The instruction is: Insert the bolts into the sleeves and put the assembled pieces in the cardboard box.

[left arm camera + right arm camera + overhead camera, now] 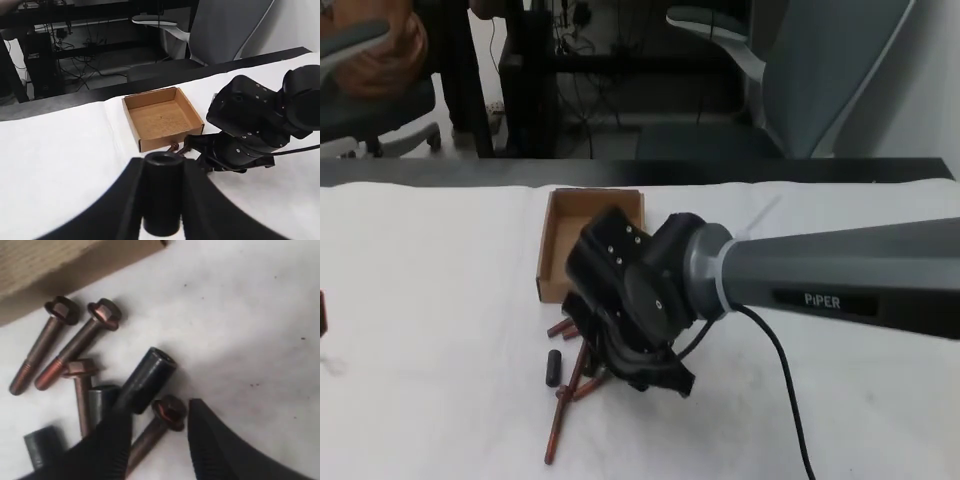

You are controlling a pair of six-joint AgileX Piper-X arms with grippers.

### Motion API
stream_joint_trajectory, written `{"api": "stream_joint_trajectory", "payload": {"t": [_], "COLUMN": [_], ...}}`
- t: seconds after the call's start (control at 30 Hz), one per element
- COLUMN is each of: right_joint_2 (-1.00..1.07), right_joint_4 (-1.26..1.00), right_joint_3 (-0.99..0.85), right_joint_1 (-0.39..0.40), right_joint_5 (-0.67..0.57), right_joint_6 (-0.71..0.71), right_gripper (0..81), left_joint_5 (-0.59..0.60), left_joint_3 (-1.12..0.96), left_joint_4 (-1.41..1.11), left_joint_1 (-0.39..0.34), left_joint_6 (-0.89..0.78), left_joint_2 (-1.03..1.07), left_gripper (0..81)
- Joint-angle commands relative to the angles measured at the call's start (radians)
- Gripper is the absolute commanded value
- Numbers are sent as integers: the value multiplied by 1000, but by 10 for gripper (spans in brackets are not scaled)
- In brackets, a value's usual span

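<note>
Looks like the bolt pick-up step. Got a black sleeve [161, 200] clamped upright in the left pincer [161, 170], well apart from the pile on the worktop [60, 160]. Over by the cardboard box [170, 141], hovering with the right pincer [159, 421] parted around a copper bolt [167, 414], not gripping yet. Next up, probably: close on it, lift, line up with the sleeve bore. Nothing boxed so far.

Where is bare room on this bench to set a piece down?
Bare white cloth lies left of the brown cardboard box, and the box floor is bare too. It is crowded on the box's near side: copper-coloured bolts and short black sleeves lie heaped there, with the right pincer open over them.
</note>
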Motion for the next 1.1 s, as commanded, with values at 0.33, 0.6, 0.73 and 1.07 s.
{"api": "stream_joint_trajectory", "payload": {"t": [0.33, 0.6, 0.73, 1.07], "right_joint_2": [54, 63, 63, -75], "right_joint_4": [83, 52, 108, 87], "right_joint_3": [-29, -31, -31, -34], "right_joint_1": [-14, -14, -14, 11], "right_joint_5": [-30, -50, -67, 149], "right_joint_6": [13, 15, 14, -384], "right_gripper": [221, 206, 3, 4], "left_joint_5": [0, 0, 0, 17], "left_joint_3": [-13, -13, -13, 78], "left_joint_4": [-4, -4, -4, -21], "left_joint_1": [-1, -1, -1, -1], "left_joint_6": [33, 41, 41, 40], "left_joint_2": [-9, -9, -9, -9], "left_gripper": [18, 18, 18, 18]}}
